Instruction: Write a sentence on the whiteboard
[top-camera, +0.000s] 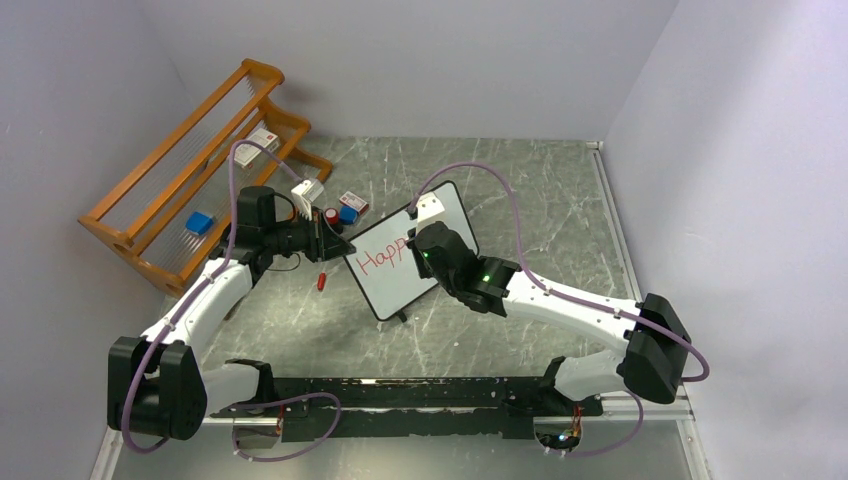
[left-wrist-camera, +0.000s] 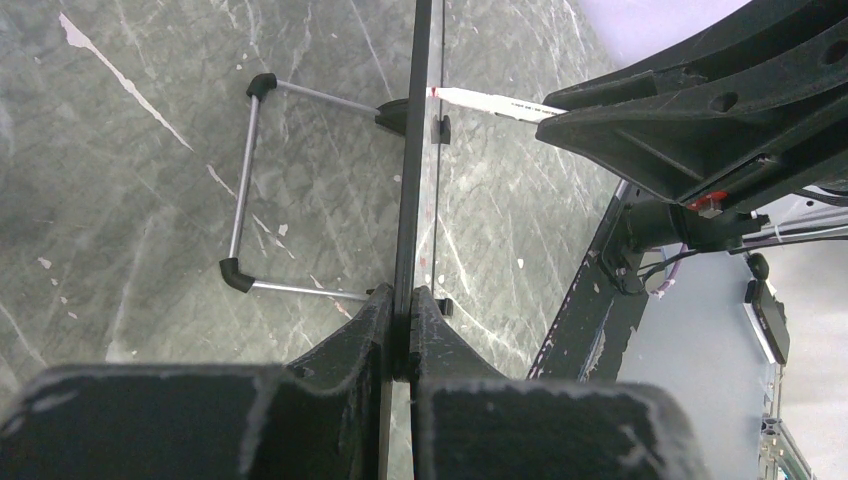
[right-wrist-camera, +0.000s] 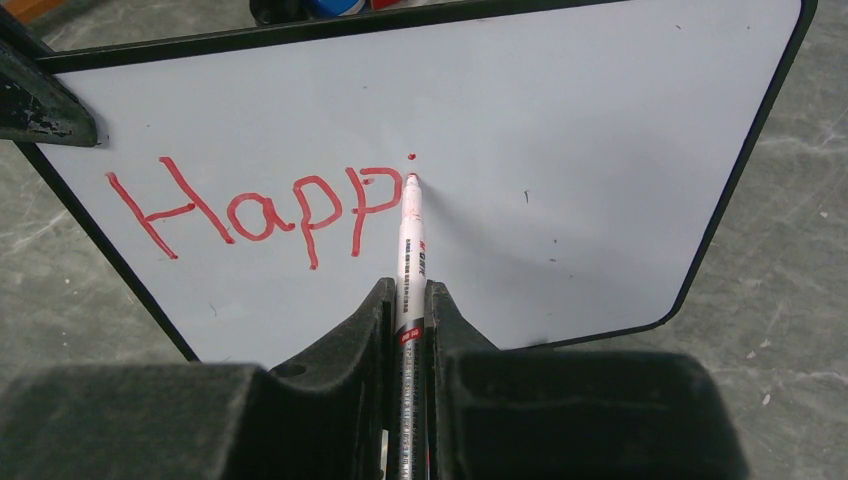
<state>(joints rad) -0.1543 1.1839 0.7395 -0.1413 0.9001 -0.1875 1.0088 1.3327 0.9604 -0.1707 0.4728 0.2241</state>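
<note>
The whiteboard (right-wrist-camera: 600, 120) stands mid-worktop (right-wrist-camera: 790, 330), its sentence (right-wrist-camera: 260, 210) reading only "Happi". Your right tool (right-wrist-camera: 408, 297) clamps the marker (right-wrist-camera: 411, 240), tip on the whiteboard; your left tool (left-wrist-camera: 402, 302) pinches its frame edge. Press too hard and the whiteboard could pivot, skewing the letters.

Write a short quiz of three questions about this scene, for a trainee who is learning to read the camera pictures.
1. True or false: the left gripper is shut on the edge of the whiteboard.
2. The red letters begin with: A) Happ B) Give C) Hello
3. Fill in: the right gripper holds a ____, its tip at the board.

Key: 1 true; 2 A; 3 marker.
</note>
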